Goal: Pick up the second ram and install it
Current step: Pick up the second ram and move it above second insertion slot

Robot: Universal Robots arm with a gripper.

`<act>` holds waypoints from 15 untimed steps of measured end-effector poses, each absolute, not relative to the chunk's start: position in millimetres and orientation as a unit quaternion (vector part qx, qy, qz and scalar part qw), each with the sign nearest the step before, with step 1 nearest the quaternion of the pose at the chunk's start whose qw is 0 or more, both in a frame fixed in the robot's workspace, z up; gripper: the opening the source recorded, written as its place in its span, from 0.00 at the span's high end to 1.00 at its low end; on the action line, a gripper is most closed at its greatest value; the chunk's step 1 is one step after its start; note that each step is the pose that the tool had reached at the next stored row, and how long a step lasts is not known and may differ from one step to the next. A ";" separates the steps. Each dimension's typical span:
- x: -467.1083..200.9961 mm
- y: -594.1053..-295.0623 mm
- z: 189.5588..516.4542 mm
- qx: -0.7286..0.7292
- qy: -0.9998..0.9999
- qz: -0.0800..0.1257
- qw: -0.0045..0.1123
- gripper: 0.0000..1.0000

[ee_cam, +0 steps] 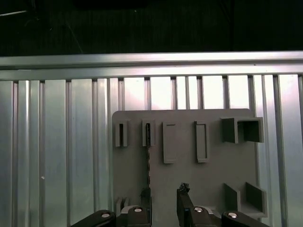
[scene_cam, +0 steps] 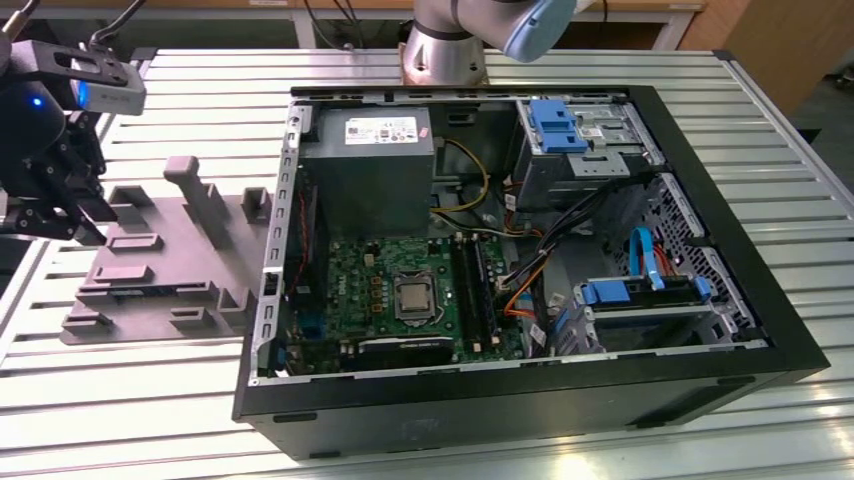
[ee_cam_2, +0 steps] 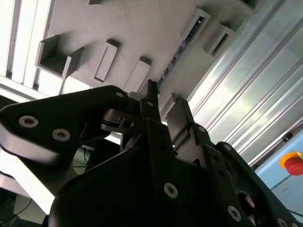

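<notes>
The second ram (ee_cam: 148,158) stands on edge in the slots of the grey moulded tray (ee_cam: 208,184), a thin dark strip with small chips; it also runs along the tray in the second wrist view (ee_cam_2: 182,45). My gripper (ee_cam: 164,198) hovers above the tray, open, with nothing between its fingers. One finger (ee_cam: 145,196) lines up with the end of the stick and the other finger (ee_cam: 182,194) stands off to its side. In the exterior view the gripper (scene_cam: 60,220) hangs at the far left over the tray (scene_cam: 160,270).
An open black computer case (scene_cam: 534,400) lies at the exterior view's right, with a motherboard (scene_cam: 400,290), black memory slots (scene_cam: 470,285), a power supply (scene_cam: 367,170), cables and blue drive brackets. The tray's raised blocks (scene_cam: 200,195) stand near the gripper. The table is ribbed aluminium (ee_cam: 57,142).
</notes>
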State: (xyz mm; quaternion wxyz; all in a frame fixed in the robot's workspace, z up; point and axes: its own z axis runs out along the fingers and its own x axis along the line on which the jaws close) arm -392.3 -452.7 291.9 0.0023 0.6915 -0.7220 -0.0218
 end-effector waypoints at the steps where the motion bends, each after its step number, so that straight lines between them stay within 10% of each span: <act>1: -392.2 -452.7 291.9 0.692 -0.722 -0.022 0.002 0.64; 15: -392.6 -452.8 272.3 0.691 -0.722 -0.021 0.003 0.64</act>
